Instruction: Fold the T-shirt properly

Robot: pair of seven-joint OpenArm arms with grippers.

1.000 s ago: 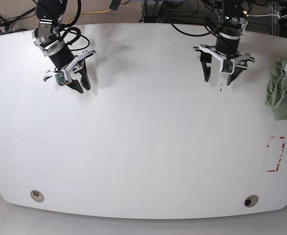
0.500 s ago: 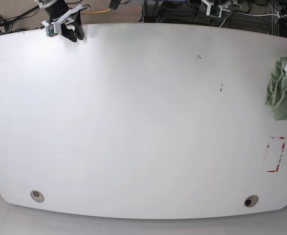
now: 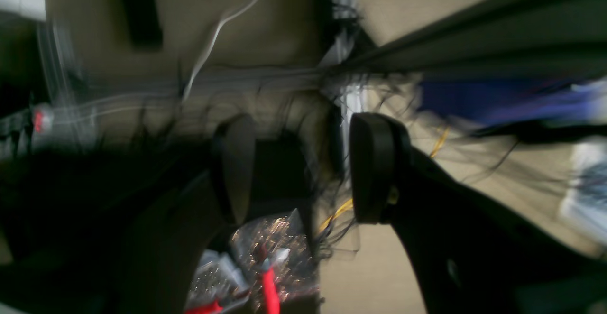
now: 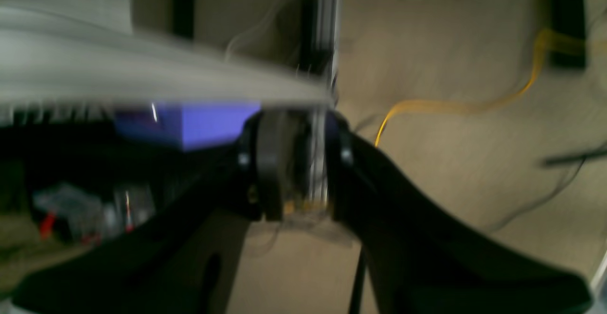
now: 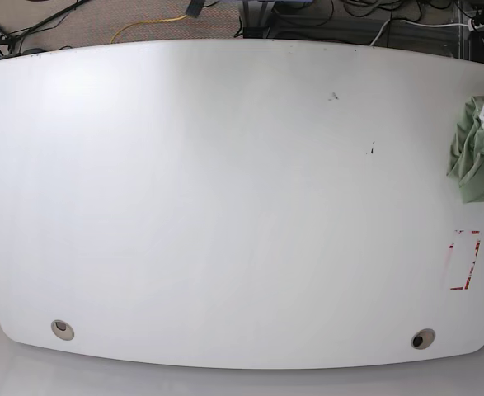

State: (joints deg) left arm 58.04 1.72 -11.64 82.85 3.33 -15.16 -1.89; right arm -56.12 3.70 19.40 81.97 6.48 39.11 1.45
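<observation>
Left gripper (image 3: 298,171) parted, T-shirt (image 5: 478,150) at table (image 5: 225,206) edge

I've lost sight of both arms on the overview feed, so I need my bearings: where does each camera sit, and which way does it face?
Base: high above, looking down on the white table and the crumpled T-shirt at its right edge; no arm shows.
Left wrist: on the left arm, facing off the table at blurred floor and cables; the left gripper shows, fingers apart.
Right wrist: on the right arm, facing floor and a yellow cable; the right gripper shows, a narrow gap between fingers.
Shared: both wrist views show only background clutter, no T-shirt.
</observation>
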